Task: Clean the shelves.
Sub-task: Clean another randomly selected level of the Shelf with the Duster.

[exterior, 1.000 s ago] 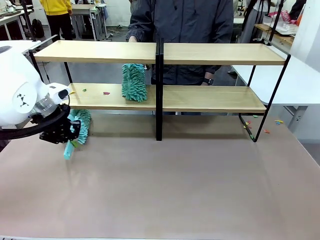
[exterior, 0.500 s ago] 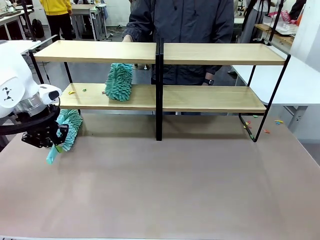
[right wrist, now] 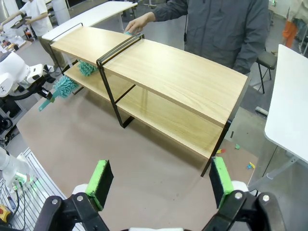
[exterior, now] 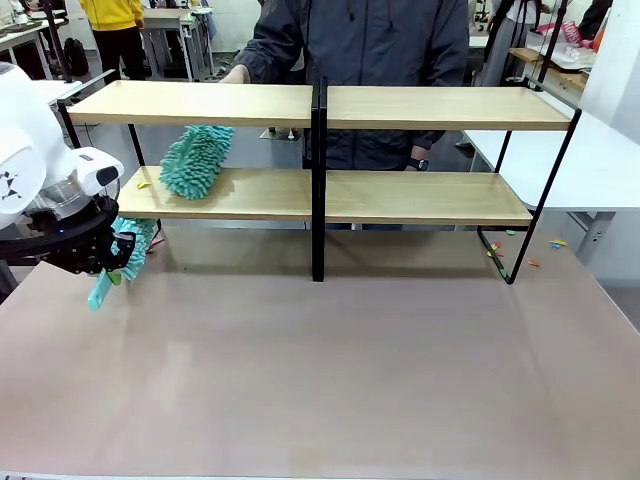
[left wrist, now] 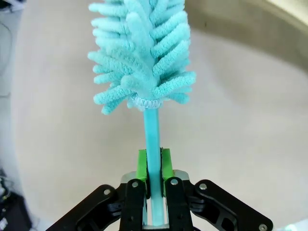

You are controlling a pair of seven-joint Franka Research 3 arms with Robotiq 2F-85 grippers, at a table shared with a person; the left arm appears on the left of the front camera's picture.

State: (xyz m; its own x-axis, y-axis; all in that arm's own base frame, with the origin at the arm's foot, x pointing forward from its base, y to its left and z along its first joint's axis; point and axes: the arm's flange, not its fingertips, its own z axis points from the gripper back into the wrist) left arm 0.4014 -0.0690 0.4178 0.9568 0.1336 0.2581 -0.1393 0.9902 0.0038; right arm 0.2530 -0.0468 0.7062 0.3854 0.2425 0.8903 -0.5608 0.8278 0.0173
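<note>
**Left gripper with duster at the left end of the shelves**

The left gripper [left wrist: 154, 166] has its green pads pressed onto the thin handle of a teal duster [left wrist: 144, 53]. The fluffy head points away from the wrist, over the table [exterior: 350, 380]. In the front view this duster hangs low at the left end of the shelves [exterior: 430, 108], with its head just below and in front of the lower board. Whether it touches the frame cannot be told. The right gripper [right wrist: 160, 182] is held high above the table, its jaws spread wide with nothing between them.

The shelves stand across the far half of the table. On the lower left board a second duster [exterior: 195, 158] leans near a small yellow scrap [exterior: 143, 184]. The person's hand [exterior: 236, 74] holds the second duster's handle at the back edge of the upper left board.

Judgement: the upper boards and the lower right board look bare, so the scrap at the lower left end appears to be what is left. The robot's duster is on no board yet.
</note>
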